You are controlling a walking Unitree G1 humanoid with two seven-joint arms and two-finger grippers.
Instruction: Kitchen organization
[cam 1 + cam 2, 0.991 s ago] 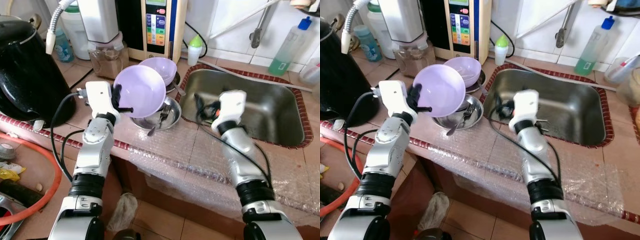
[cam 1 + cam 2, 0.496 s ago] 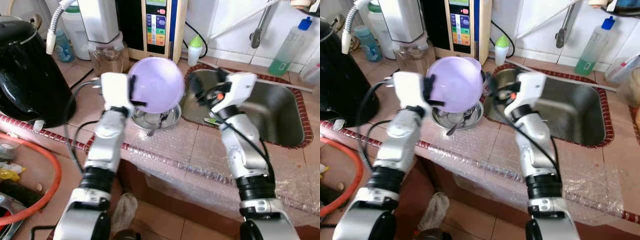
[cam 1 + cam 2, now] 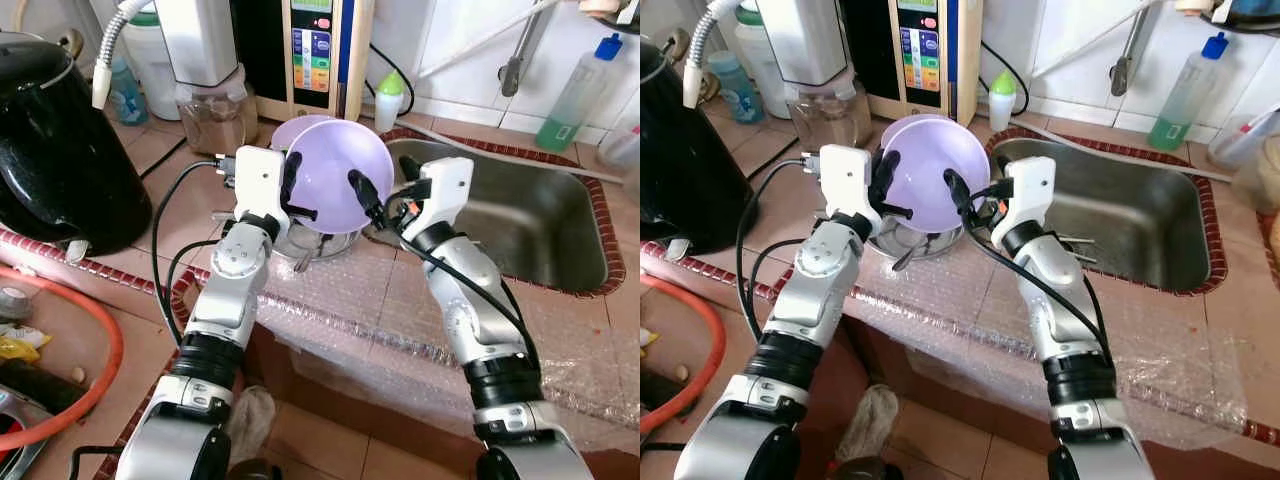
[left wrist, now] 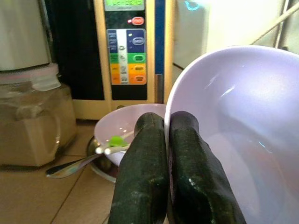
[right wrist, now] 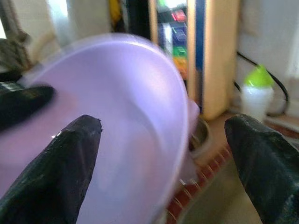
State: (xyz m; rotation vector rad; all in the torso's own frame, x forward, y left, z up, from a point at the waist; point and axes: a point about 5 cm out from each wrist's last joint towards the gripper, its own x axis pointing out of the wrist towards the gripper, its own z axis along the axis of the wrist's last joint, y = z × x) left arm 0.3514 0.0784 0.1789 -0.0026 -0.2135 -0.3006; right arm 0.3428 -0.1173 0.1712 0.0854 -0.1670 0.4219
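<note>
The lilac bowl (image 3: 340,175) is up in the air, tipped on edge with its open side facing up and back toward the robot. The left hand (image 4: 163,140) is pinched tight on its rim. The right hand (image 3: 385,195) sits spread wide at the bowl's right edge. Below is a steel dish (image 3: 320,240) on the tiled worktop (image 3: 150,150), with bubble wrap (image 3: 400,310) over the near edge.

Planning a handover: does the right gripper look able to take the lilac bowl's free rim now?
Probably yes. The right gripper has its jaws open around the rim of the lilac bowl, with nothing between. The left gripper pinches the opposite rim.
</note>
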